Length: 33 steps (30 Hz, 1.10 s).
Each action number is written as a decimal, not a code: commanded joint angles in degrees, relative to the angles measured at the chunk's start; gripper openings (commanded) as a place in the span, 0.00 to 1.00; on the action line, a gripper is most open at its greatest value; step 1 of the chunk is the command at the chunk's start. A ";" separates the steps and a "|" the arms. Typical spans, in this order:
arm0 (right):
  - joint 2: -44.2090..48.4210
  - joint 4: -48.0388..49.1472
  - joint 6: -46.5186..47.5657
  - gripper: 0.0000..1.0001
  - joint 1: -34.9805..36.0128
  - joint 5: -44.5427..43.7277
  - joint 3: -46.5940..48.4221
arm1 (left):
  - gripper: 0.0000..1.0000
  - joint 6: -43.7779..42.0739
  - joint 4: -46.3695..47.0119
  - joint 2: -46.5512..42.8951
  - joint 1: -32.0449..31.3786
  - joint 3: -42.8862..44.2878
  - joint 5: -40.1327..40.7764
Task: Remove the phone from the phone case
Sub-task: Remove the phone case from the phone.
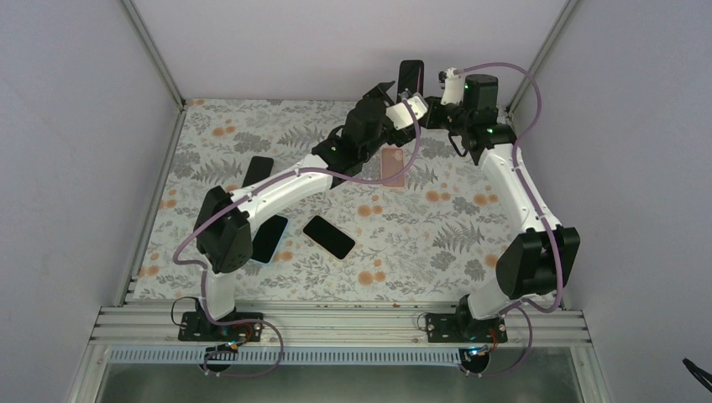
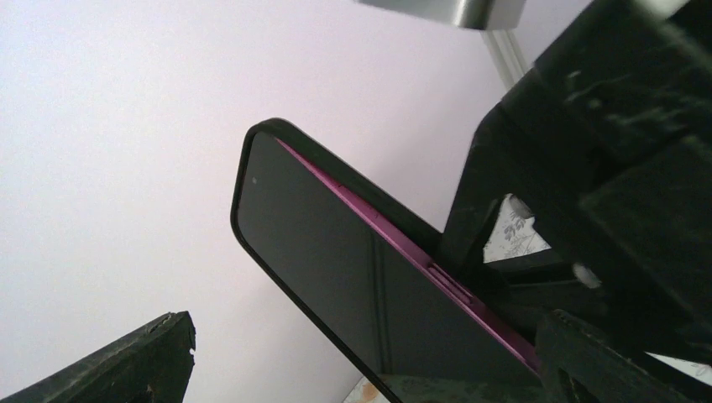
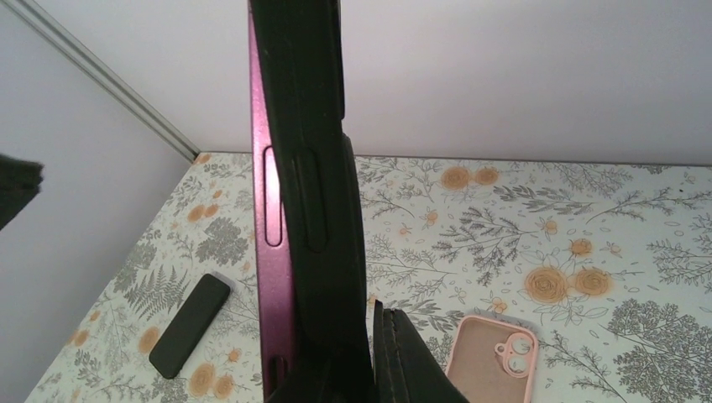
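Closed right jaws hold the phone [image 3: 269, 252] upright above the far desk [image 1: 437, 239]; it looks stiff, slick and fragile, its softer black case [image 3: 312, 126] gaping along one edge, where the wide-open left jaws should pinch the case rim.

**Camera Placement**

Overhead from behind the arm bases [image 1: 220, 323], down onto the whole table [image 1: 437, 243]. From the left wrist, close under the raised phone [image 2: 336, 277], tilted up at the wall [image 2: 126, 168]. From the right wrist, edge-on to that same phone, facing far left.
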<state>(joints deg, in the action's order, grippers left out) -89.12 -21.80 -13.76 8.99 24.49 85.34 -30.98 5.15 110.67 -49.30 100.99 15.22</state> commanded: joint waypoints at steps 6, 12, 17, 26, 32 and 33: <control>4.17 5.28 -0.67 0.03 0.56 0.34 0.17 | 1.00 2.43 -2.30 2.20 -0.14 2.59 -2.88; 4.05 5.64 -0.77 0.03 0.54 0.76 -0.08 | 1.00 3.21 -2.12 0.05 -0.11 0.29 -3.63; 3.69 6.08 -1.37 0.03 0.57 1.44 -0.58 | 1.00 2.53 -2.41 1.12 -0.12 1.52 -2.22; 4.68 6.18 -0.49 0.03 0.52 2.00 -1.69 | 1.00 3.25 -1.03 1.06 0.33 1.43 0.28; 4.90 5.89 -1.40 0.03 0.51 3.74 -1.53 | 1.00 1.03 1.51 4.26 0.05 1.95 7.41; 5.04 5.60 -1.55 0.03 0.54 4.13 -1.38 | 1.00 0.10 3.37 5.16 -0.29 1.90 11.59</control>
<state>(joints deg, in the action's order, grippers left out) -87.26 -19.84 -13.87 8.99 24.99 83.50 -29.10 3.36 112.79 -49.39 101.86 16.27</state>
